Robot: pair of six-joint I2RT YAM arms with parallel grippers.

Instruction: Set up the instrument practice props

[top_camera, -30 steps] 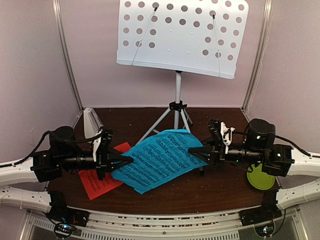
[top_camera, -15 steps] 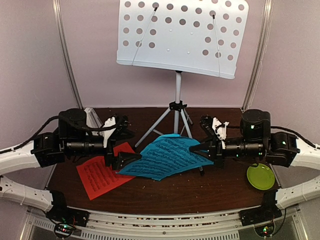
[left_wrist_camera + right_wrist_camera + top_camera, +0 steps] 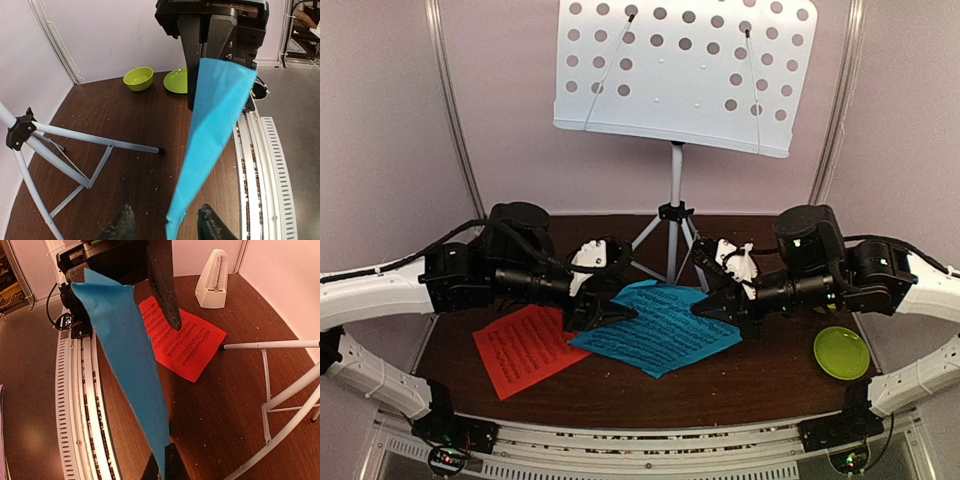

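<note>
The blue music sheet (image 3: 660, 325) hangs low over the table between both grippers. My right gripper (image 3: 162, 467) is shut on its right edge (image 3: 135, 365). My left gripper (image 3: 167, 227) is open, its fingers (image 3: 122, 227) standing either side of the sheet's left corner (image 3: 212, 115) without pinching it. The red-orange sheet (image 3: 530, 345) lies flat at the front left. Behind stands the white perforated stand desk (image 3: 680, 75) on its tripod legs (image 3: 670, 235). The white pyramid metronome (image 3: 213, 282) sits by the left wall in the right wrist view; my left arm hides it from above.
A yellow-green plate (image 3: 841, 352) lies at the front right, and a yellow-green bowl (image 3: 138, 78) sits beside the plate (image 3: 177, 81) in the left wrist view. Tripod legs (image 3: 60, 145) spread across the middle of the table. A slotted rail (image 3: 82, 405) runs along the near edge.
The left arm has swung toward the middle, the blue sheet staying in about the same place. The left gripper, shut on the sheet's corner a second ago, has opened. The right gripper keeps its grip.
</note>
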